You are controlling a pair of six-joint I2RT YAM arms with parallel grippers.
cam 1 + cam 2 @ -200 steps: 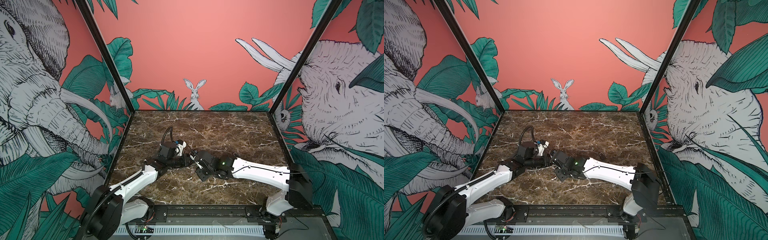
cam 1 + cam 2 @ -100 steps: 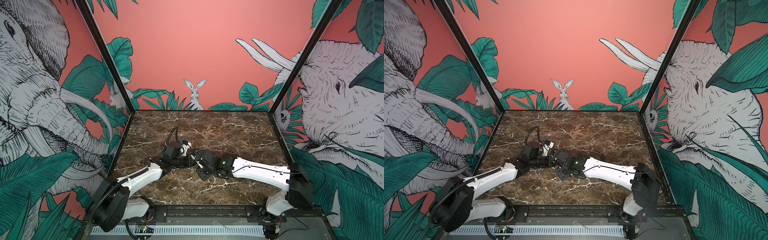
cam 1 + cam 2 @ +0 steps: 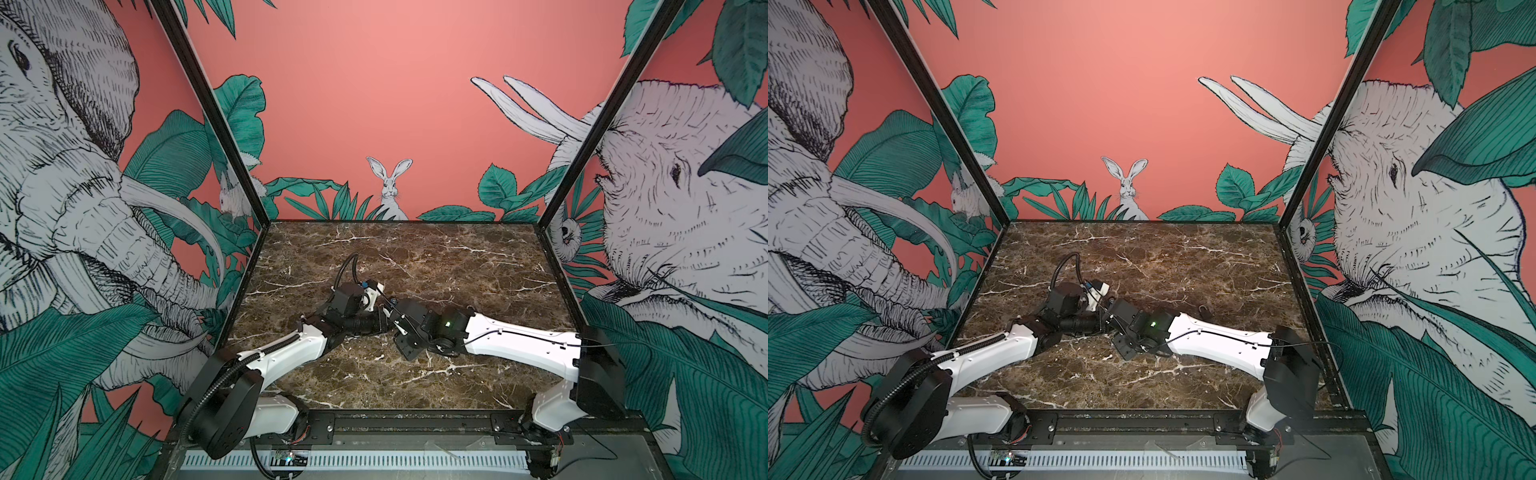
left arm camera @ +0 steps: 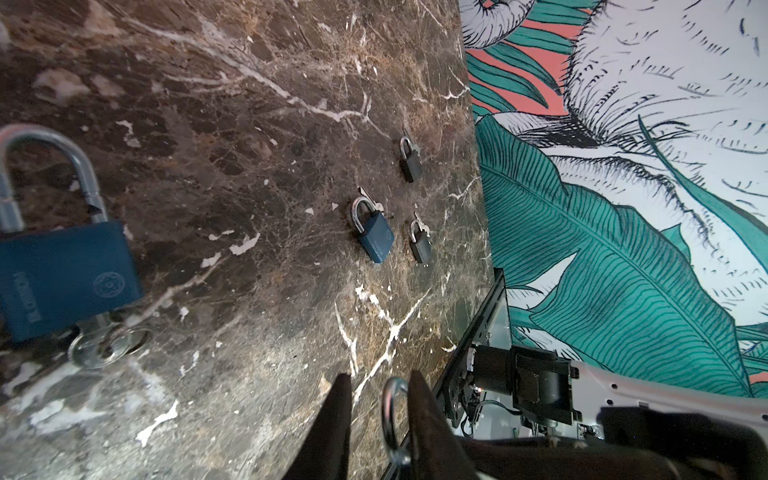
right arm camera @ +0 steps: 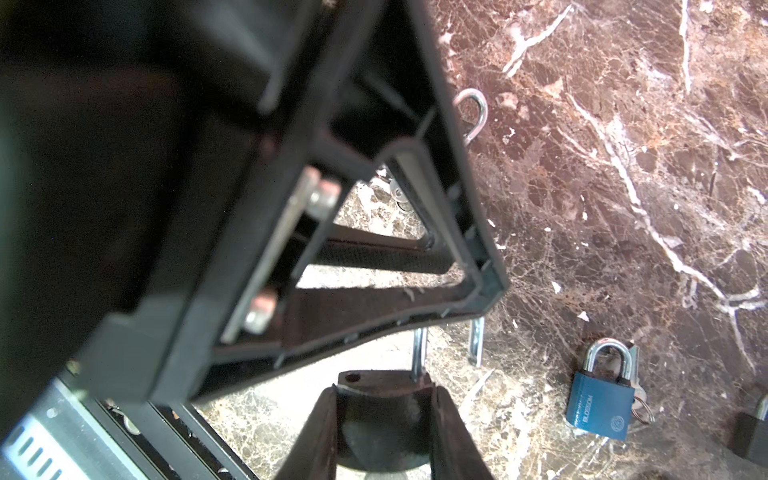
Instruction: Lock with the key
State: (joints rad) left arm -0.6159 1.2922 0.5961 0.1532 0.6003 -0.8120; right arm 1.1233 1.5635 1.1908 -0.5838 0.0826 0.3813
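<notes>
Left gripper [image 4: 379, 384], seen by its wrist camera, straddles a shackle [image 4: 387, 415] with jaws apart; well apart on the marble table [image 4: 249, 124] lies a blue padlock [image 4: 62, 278], its key [image 4: 97, 348] at its base. Right wrist view: right gripper [image 5: 383, 390] clamps a black padlock [image 5: 374, 401]. In both top views the grippers meet just below frame centre.

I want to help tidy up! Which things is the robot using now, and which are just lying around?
In use: held dark padlock, gripped by the right gripper; its shackle, between the left gripper's open jaws.
Lying about: near blue padlock and key; far blue padlock; small dark padlocks.
</notes>
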